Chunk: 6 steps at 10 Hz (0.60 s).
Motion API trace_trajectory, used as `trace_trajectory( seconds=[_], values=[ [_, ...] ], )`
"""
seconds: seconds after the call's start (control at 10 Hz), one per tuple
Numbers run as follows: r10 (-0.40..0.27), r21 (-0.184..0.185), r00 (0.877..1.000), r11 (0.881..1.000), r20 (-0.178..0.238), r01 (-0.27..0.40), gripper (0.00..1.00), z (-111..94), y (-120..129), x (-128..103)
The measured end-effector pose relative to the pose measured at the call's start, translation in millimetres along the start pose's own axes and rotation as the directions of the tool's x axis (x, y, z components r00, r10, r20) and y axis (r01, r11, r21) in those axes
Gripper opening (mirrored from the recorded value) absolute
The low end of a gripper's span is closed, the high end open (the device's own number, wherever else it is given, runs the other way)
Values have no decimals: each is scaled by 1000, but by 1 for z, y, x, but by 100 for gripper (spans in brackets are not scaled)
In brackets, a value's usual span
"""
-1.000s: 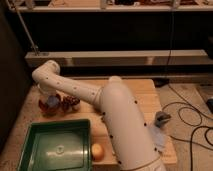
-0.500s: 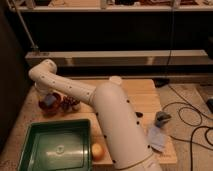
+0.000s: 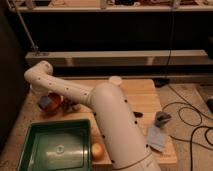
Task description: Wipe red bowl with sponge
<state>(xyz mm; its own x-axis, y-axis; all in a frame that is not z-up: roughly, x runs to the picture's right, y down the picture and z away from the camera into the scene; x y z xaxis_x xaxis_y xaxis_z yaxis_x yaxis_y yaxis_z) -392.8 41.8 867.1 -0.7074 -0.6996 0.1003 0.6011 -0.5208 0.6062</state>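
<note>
Right now my gripper hangs at the left end of the wooden table, just over the red bowl; whether it is clamped on anything I cannot tell. The sponge sits at the bowl's opening, beyond the green tray.

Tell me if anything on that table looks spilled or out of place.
Nothing stands out. The pincer is low over the red bowl at the table's left, with the sponge at its rim.
</note>
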Motion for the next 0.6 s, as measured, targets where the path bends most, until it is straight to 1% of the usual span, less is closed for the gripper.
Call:
trace_trajectory(
  seconds=[0.3, 0.6],
  values=[
    [-5, 4, 1000, 1000, 8, 5, 0, -4, 2, -10],
    [-4, -1, 1000, 1000, 19, 4, 0, -7, 7, -19]
  ],
)
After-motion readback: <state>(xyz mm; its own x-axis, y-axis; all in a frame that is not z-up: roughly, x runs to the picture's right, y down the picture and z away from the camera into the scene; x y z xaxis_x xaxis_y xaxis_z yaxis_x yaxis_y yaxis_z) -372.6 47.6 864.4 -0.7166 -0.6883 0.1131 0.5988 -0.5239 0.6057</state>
